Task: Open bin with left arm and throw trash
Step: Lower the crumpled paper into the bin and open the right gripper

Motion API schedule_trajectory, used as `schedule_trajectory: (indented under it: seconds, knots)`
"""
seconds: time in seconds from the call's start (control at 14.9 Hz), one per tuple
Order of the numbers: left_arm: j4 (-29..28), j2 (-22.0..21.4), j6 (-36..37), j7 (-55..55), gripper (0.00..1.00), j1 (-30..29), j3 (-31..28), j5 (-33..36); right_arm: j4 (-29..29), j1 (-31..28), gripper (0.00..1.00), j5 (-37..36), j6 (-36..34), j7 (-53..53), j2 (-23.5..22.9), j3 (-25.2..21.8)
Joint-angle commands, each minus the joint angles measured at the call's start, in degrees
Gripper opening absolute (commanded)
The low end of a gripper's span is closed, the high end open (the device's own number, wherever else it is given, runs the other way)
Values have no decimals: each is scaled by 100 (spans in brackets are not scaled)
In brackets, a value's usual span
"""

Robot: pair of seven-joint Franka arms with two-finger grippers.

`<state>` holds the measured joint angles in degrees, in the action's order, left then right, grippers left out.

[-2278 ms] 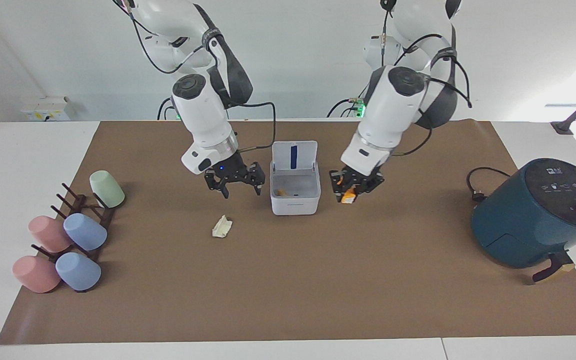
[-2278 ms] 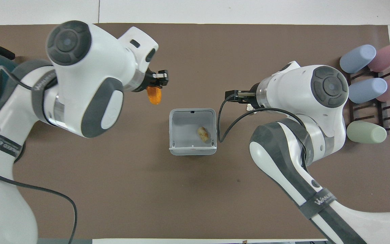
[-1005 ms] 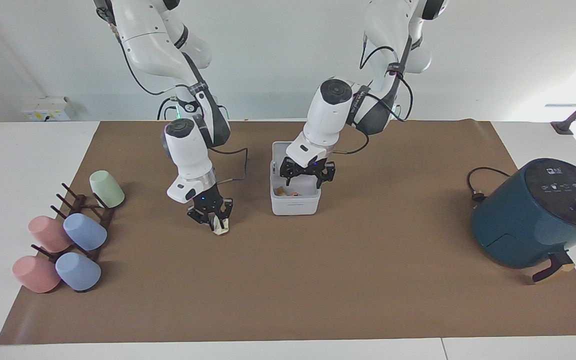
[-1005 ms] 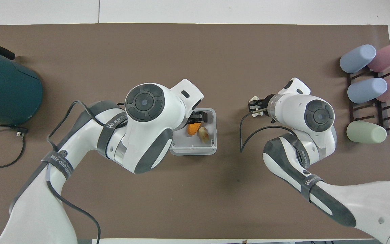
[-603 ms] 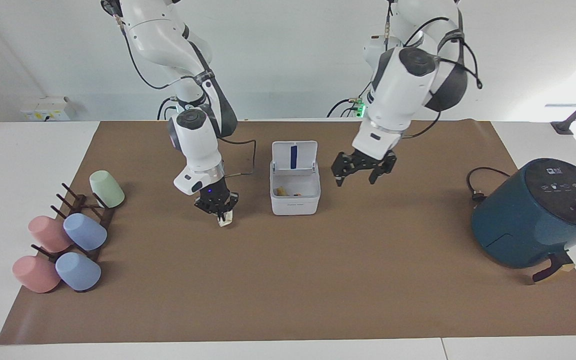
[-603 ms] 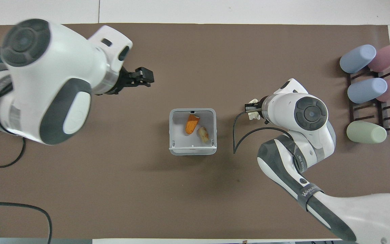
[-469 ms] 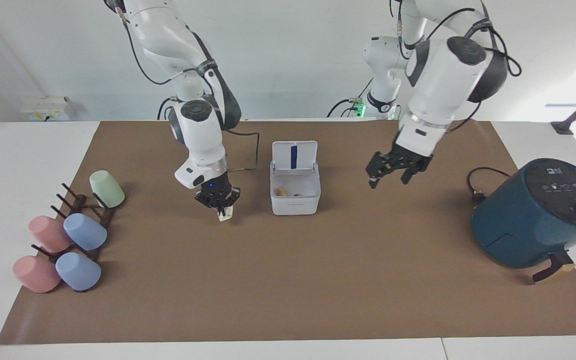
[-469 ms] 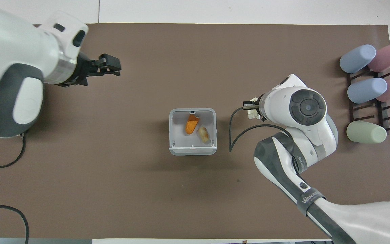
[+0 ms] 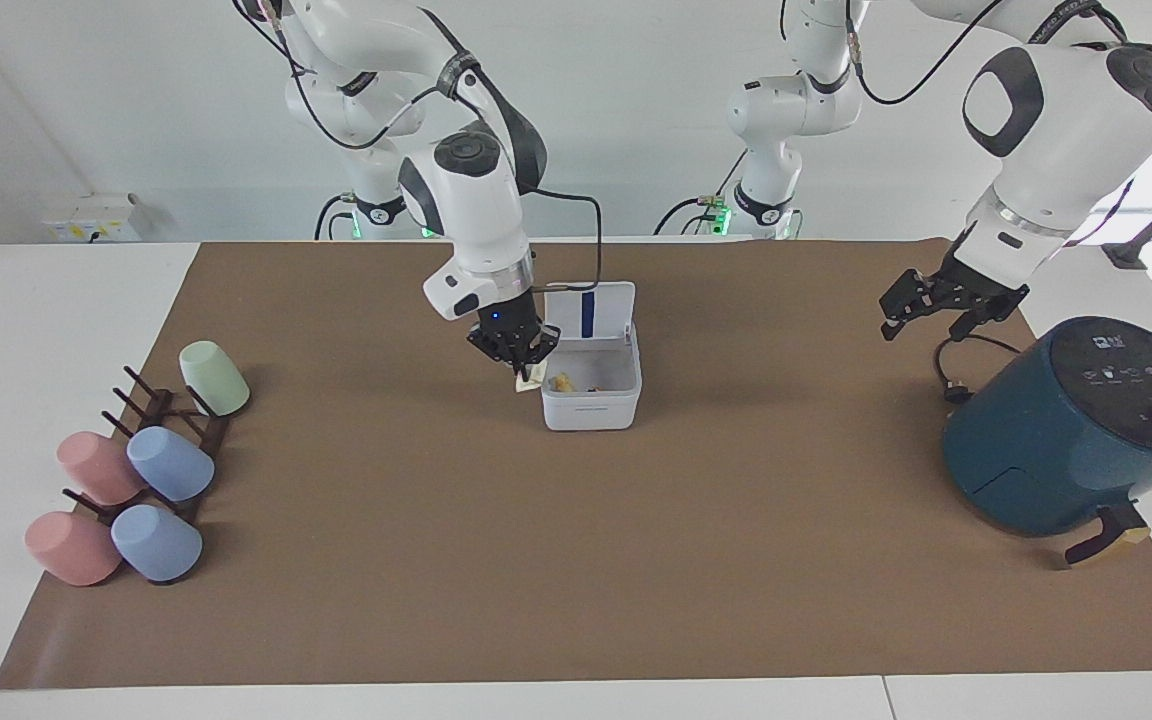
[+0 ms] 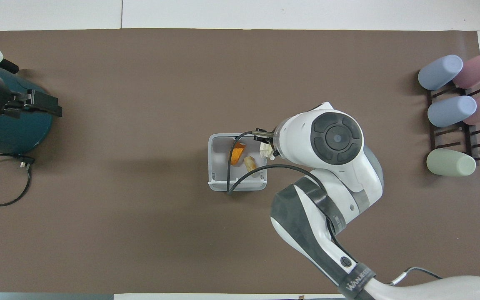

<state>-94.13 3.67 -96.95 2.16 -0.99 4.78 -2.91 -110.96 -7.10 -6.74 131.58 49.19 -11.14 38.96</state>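
The white bin (image 9: 591,405) stands mid-table with its lid (image 9: 588,312) up, blue stripe showing. In the overhead view the bin (image 10: 212,166) holds the orange chunk (image 10: 236,153) and the pale yellow lump (image 10: 250,163). My right gripper (image 9: 524,366) is shut on the off-white paper wad (image 9: 530,380) and holds it over the bin's rim at the right arm's end; in the overhead view the right gripper (image 10: 265,142) and wad (image 10: 267,151) show there too. My left gripper (image 9: 926,325) is open and empty, up in the air beside the air fryer; it also shows overhead (image 10: 52,106).
A dark teal air fryer (image 9: 1066,430) stands at the left arm's end with its cable (image 9: 948,375) on the mat. A rack of pastel cups (image 9: 136,470) lies at the right arm's end. The brown mat (image 9: 576,560) covers the table.
My right gripper lifted the paper wad off the mat and carried it to the bin's rim. My left gripper dropped the orange chunk in the bin, opened, and swung away toward the air fryer.
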Motion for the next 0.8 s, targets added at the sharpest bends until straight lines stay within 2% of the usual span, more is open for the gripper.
schedule_trajectory:
  seconds: [0.0, 0.33, 0.4, 0.47, 0.54, 0.74]
  knots:
    - [-728, -603, 89, 119, 100, 72, 49, 203, 57, 216, 0, 94, 236, 511, -99, 50]
    - [-36, -605, 694, 118, 100, 143, 32, 450, -13, 455, 0, 472, 517, 882, -99, 59]
    - [17, -605, 747, 118, 100, 143, 32, 441, -22, 455, 18, 472, 526, 882, -99, 68]
    - [0, -613, 739, 110, 100, 143, 32, 432, -22, 455, 82, 481, 518, 908, -99, 111]
    - [-43, -631, 687, 92, 100, 143, 40, 432, -5, 455, 100, 516, 517, 995, -99, 138]
    - [-52, -640, 669, 74, 100, 117, 40, 397, 48, 437, 100, 560, 430, 961, -108, 138]
